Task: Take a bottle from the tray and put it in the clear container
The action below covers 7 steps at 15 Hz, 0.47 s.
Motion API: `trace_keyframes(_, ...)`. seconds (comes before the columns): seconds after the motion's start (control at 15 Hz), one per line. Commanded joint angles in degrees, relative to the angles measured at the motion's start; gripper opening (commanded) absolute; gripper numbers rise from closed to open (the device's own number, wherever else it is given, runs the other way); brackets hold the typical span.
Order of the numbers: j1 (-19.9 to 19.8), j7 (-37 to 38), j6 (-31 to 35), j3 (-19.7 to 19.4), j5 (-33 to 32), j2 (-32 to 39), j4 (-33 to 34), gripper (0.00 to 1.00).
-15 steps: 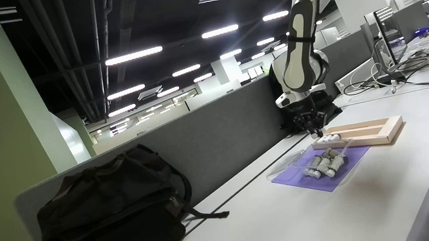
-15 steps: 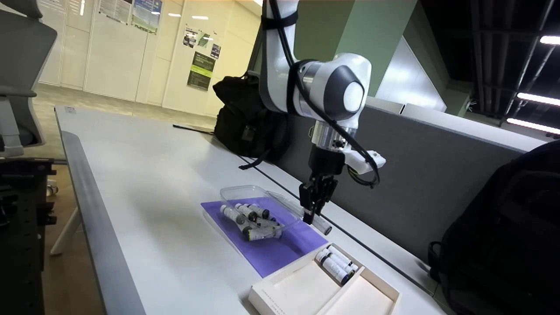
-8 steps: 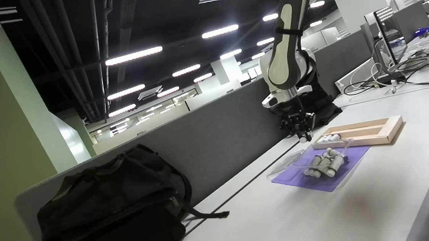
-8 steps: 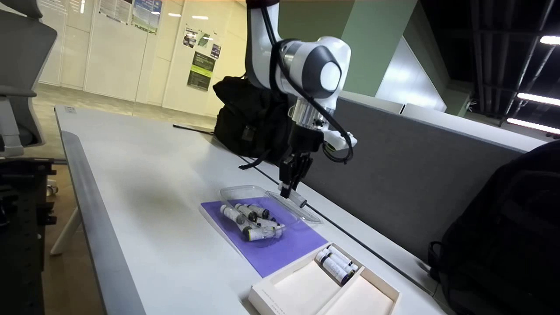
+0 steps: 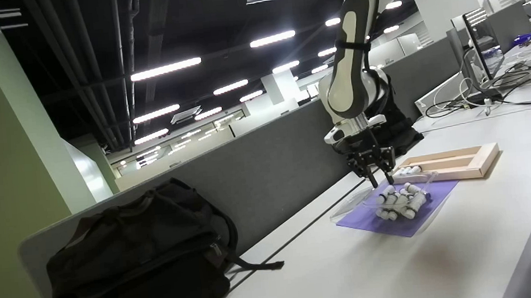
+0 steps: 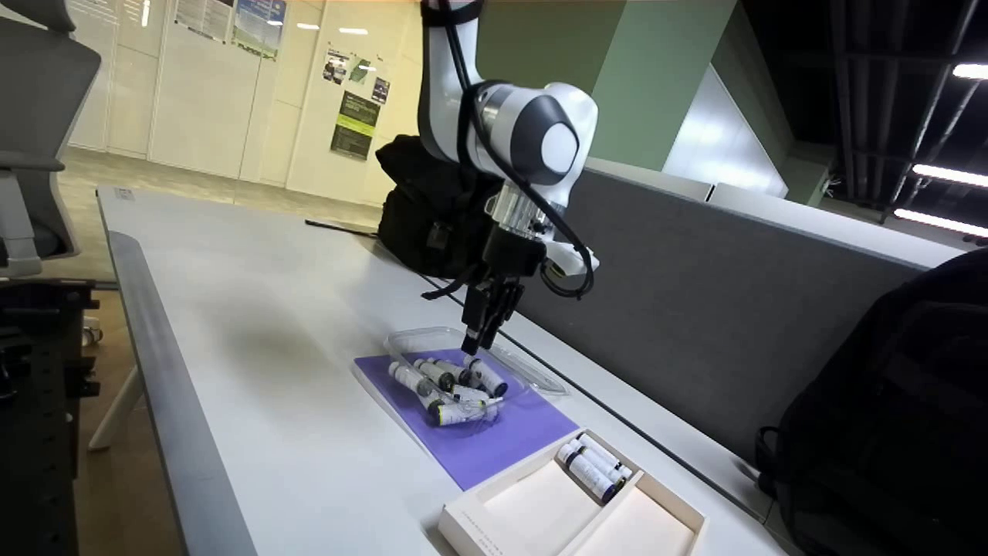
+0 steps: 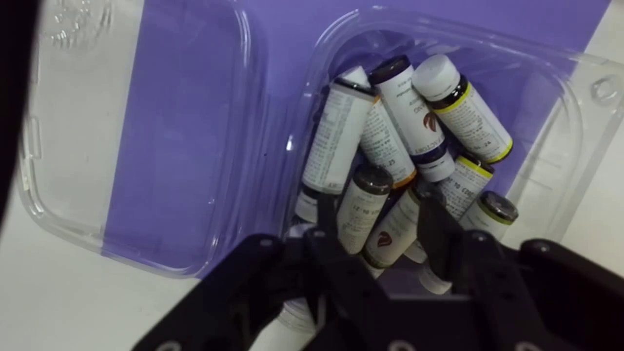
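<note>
My gripper [image 7: 378, 205] gapes over the tub [image 7: 529, 92]; an exterior view puts the backpack [image 5: 146, 258] at its nine o'clock on the desk [image 5: 375, 273], partition [image 5: 286, 171] behind.

"FACTORY" on a bottle's [image 7: 410, 109] white label [image 7: 423, 139]
The bottle lies in the clear container [image 7: 487, 40]; small digits on other bottles [image 7: 341, 139] there are too blurred to read surely.

An open-plan office: in both exterior views a grey divider [image 5: 267, 175] runs along one side of a long white table [image 5: 374, 268]. In an exterior view a monitor [image 5: 486, 47] stands far right and strip lights [image 5: 166, 69] line the dark ceiling [image 5: 218, 25]. In an exterior view a chair [image 6: 38, 96] stands left, and posters [image 6: 355, 123] hang on the far wall [image 6: 204, 108].
</note>
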Motion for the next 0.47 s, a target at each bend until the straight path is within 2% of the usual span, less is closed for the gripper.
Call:
trace_keyframes(0.0, 0.1, -1.1, 1.0, -1.2, 0.8, -4.6, -1.7, 0.78)
trace_keyframes(0.13, 0.3, 0.4, 1.9, -3.0, -0.3, -8.8, -3.6, 0.94)
trace_keyframes(0.2, 0.9, -0.5, 1.1, -2.4, 0.6, -3.5, -0.3, 0.75)
trace_keyframes(0.33, 0.9, -0.4, 1.0, -3.4, 0.5, -6.5, -1.2, 0.89)
trace_keyframes(0.4, 1.0, -0.4, 1.0, -3.6, 0.5, -7.3, -1.6, 0.93)
